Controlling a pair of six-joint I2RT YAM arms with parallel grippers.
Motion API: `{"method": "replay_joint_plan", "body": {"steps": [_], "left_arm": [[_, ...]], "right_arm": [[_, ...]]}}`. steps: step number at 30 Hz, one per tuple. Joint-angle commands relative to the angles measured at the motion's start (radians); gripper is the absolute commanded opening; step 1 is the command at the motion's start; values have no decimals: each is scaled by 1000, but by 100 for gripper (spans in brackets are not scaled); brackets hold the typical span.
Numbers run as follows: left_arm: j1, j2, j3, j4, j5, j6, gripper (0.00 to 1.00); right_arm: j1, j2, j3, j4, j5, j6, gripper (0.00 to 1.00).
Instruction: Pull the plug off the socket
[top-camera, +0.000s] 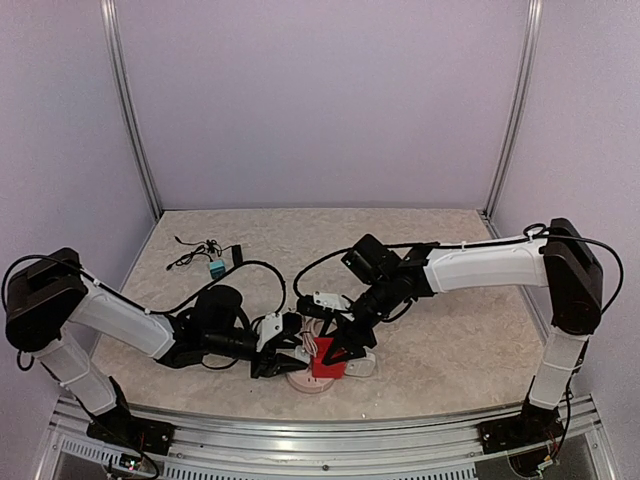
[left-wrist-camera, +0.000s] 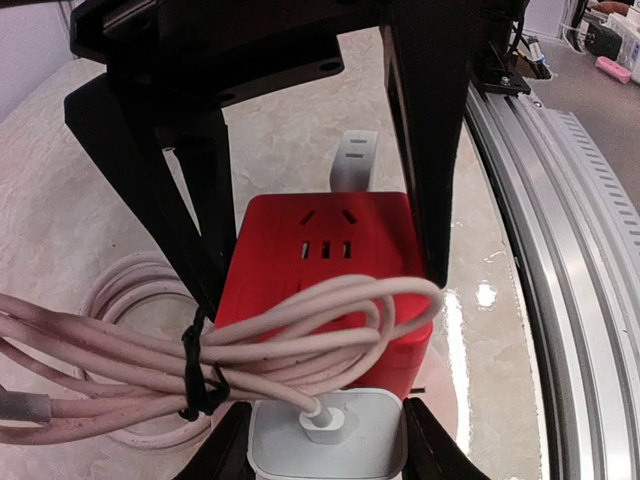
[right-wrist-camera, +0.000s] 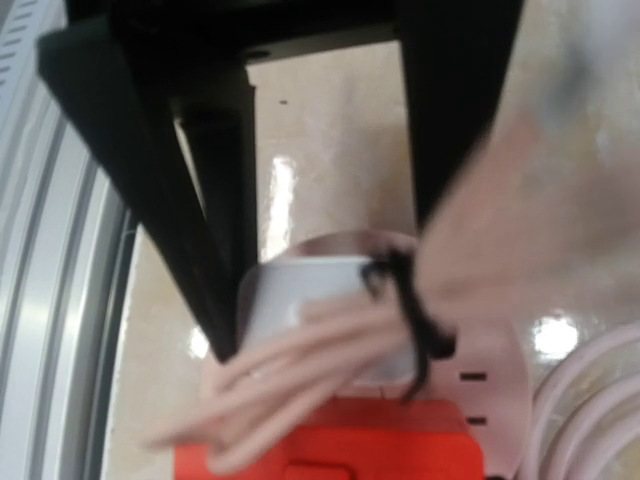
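Arms (top-camera: 480, 265) both stretch low to the red socket (left-wrist-camera: 320, 240) — right gripper clamped across it, left gripper closed round the white plug (left-wrist-camera: 325, 445) seated in the socket's left face.

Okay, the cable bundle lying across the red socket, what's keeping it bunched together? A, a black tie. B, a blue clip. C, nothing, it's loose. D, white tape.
A: in the left wrist view a black tie is wrapped around the pale pink cable loops draped over the socket.
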Motion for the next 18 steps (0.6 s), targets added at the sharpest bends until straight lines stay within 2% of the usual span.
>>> {"method": "replay_joint_plan", "body": {"steps": [1, 5, 9, 12, 15, 18], "left_arm": [[-10, 0, 72, 117, 72, 20, 15], [31, -75, 6, 99, 72, 25, 15], [-22, -25, 123, 62, 91, 37, 14], [-8, -17, 79, 129, 83, 14, 13], [28, -75, 1, 159, 79, -1, 13], [10, -58, 65, 162, 107, -10, 13]], "right_arm": [[7, 81, -42, -113, 124, 12, 8], [8, 72, -43, -110, 124, 12, 8], [7, 82, -40, -107, 121, 13, 8], [7, 84, -35, -117, 126, 13, 8], [8, 76, -40, -118, 130, 13, 8], [8, 80, -39, -111, 123, 13, 8]]}}
